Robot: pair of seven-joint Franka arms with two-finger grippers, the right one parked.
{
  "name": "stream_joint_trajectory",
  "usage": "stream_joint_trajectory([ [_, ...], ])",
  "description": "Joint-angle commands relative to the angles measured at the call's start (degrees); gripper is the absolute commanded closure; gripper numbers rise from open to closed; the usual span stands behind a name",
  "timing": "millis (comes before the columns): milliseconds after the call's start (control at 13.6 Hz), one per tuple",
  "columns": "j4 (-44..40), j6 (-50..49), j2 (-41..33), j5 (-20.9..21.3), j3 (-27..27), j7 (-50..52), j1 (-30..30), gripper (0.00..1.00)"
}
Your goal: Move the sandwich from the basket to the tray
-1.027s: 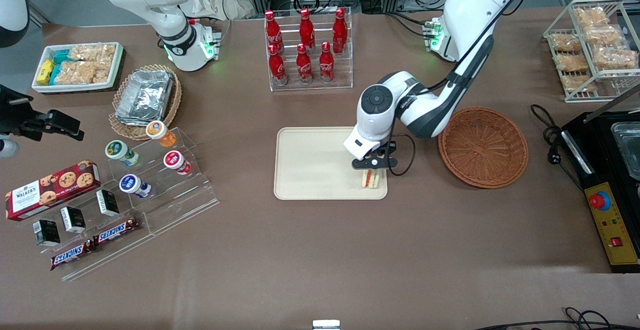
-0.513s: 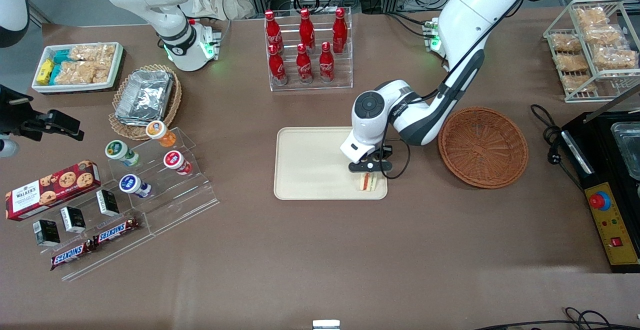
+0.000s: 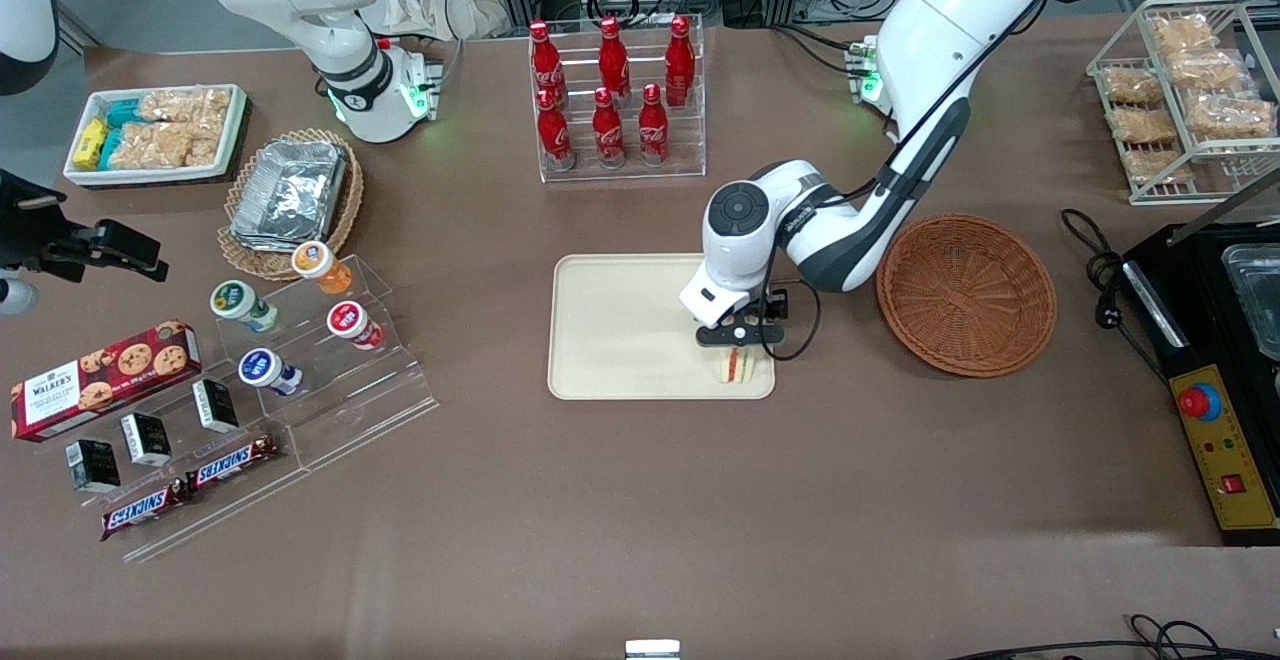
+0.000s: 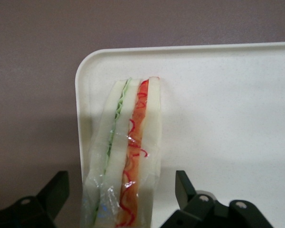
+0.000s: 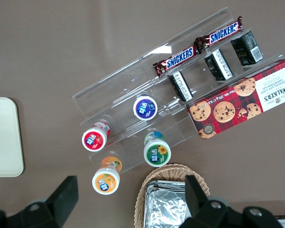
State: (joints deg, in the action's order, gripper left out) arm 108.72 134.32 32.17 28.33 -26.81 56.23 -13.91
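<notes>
Left arm (image 3: 900, 90) reaching down from its base, elbow bent, wrist (image 3: 745, 240) angled toward the front camera; gripper (image 3: 735, 338) low, pointing downward; fingers (image 4: 185, 187) spread apart, not clamped on anything.

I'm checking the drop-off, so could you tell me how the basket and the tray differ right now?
The basket is round, reddish-brown woven wicker; the tray is flat, rectangular, smooth cream. The basket holds nothing, while the tray carries the sandwich at the corner nearest the basket. The claw hangs open over the tray, fingers clear of the sandwich, not over the basket. Both rest on the brown table.
</notes>
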Motion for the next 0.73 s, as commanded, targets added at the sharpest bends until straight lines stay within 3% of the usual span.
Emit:
stream_joint_trajectory([
  [0, -0.6, 0.2, -2.5, 0.5, -0.2, 2.1, 0.2, 0.0],
  [220, -2.5, -3.6, -7.2, -7.0, -0.2, 1.2, 0.2, 0.0],
  [660, -20.4, -27.2, -12.6, -19.3, 0.2, 0.4, 2.4, 0.0],
])
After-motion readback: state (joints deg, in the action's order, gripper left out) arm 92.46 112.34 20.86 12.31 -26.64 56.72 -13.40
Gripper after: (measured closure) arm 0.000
